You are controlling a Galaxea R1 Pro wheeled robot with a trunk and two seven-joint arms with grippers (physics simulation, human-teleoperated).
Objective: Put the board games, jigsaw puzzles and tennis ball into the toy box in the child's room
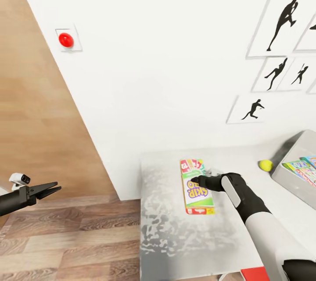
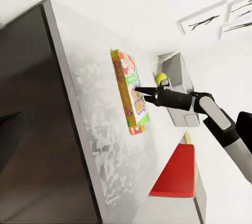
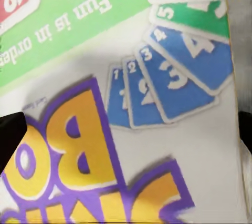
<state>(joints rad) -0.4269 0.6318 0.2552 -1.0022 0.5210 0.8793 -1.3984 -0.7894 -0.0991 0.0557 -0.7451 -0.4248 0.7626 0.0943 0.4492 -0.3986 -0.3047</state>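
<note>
A Skip-Bo board game box [image 1: 196,186] lies flat on the grey table [image 1: 175,237], near the wall. My right gripper [image 1: 196,181] hovers open just over the box's face, tips pointing at it; the left wrist view shows these fingers [image 2: 142,91] at the box [image 2: 128,95]. In the right wrist view the printed lid [image 3: 131,103] sits very close, with black fingertips [image 3: 10,137] at either side. The yellow tennis ball [image 1: 265,165] rests beside the grey toy box [image 1: 287,171], which holds colourful boxes [image 1: 303,169]. My left gripper [image 1: 55,187] hangs over the floor, slightly open and empty.
The table stands against a white wall with framed silhouette pictures [image 1: 281,22] and a red button plate [image 1: 66,40]. A red flat object [image 1: 254,274] sits at the table's near edge. Wooden floor [image 1: 66,237] lies left of the table.
</note>
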